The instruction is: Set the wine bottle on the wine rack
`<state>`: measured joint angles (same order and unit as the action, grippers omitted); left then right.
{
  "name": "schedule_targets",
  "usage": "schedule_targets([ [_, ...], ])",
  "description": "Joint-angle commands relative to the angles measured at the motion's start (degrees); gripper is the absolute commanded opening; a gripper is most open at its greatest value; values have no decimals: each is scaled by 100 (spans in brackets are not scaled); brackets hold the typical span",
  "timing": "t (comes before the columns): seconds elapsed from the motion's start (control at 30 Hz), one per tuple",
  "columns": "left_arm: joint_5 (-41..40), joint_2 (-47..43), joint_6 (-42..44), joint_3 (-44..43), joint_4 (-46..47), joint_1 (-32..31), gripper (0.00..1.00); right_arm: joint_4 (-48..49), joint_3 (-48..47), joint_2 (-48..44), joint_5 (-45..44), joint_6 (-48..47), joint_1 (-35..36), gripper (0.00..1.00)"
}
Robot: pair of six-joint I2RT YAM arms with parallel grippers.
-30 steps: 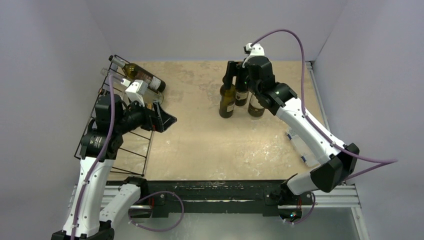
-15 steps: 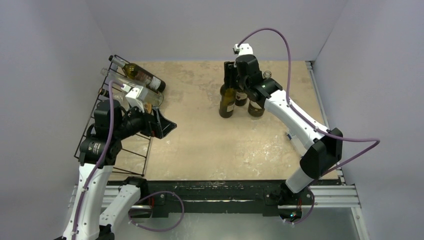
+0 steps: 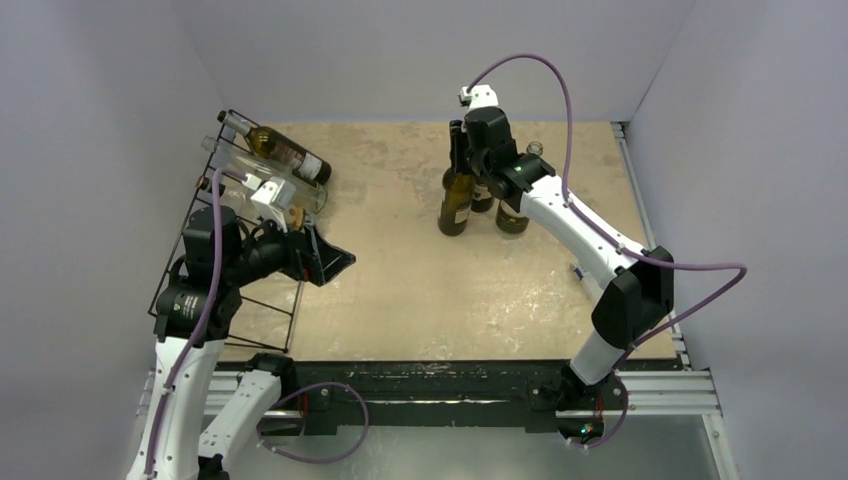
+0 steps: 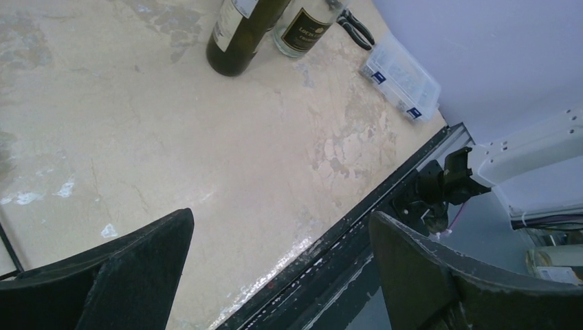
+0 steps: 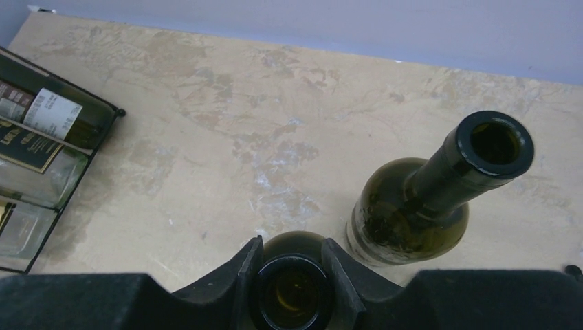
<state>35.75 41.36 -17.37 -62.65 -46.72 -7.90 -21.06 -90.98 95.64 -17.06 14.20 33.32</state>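
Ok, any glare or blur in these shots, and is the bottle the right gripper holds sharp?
Top view: even, soft light, faint shadows. Left wrist view: a bright sheen on the table near its front edge. Right wrist view: the bottle in the right gripper is sharp, no glare.

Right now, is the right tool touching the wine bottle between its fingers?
Touching. The right wrist view shows the right tool shut on the neck of the green wine bottle, both fingers pressing it with no gap.
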Motion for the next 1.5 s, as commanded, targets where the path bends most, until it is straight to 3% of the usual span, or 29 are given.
schedule_targets([
  [0.0,545,-79,-283,189,417,-23,100,278,-205,-76,2,-70,-33,30],
  [0.23,730,-66,-600,297,930,-237,99,330,-90,-410,397,12,-32,11],
  [0.37,346,58,-710,285,1148,-748,99,266,-33,-682,887,184,-33,0],
  [0.7,-1154,743,-804,-44,1574,-2328,99,139,355,-1488,2404,818,-34,0],
  [1.13,-2145,1256,-771,-414,2143,-3229,100,690,1309,-2205,4456,1939,-29,0],
  [1.47,-2506,1701,-607,-569,2137,-3646,100,1318,1966,-2198,5378,2579,-31,0],
])
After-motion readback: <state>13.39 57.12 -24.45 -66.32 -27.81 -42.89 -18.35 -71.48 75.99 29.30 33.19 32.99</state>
